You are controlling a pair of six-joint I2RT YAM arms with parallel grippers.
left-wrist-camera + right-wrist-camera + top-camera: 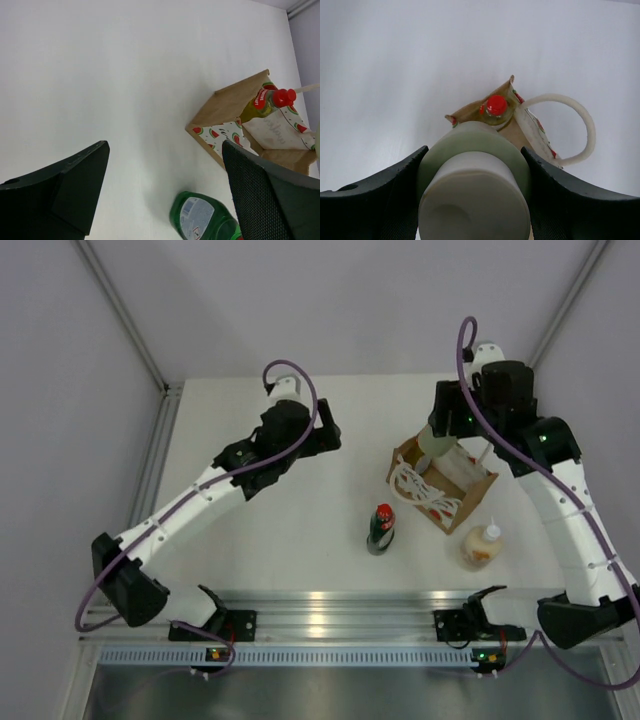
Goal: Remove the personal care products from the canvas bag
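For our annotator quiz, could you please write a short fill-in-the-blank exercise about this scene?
1. The pale cylinder is clamped in the ____ arm's gripper.
2. The yellow bottle inside the canvas bag has a ____ cap.
3. The left gripper is open and holds ____.
Missing words: right; red; nothing.

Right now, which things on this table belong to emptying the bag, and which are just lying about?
Job: canvas bag; yellow bottle inside it; grey-white cylinder in right tool; green bottle and cream bottle, out on table.
Not the job: aluminium rail along near edge.
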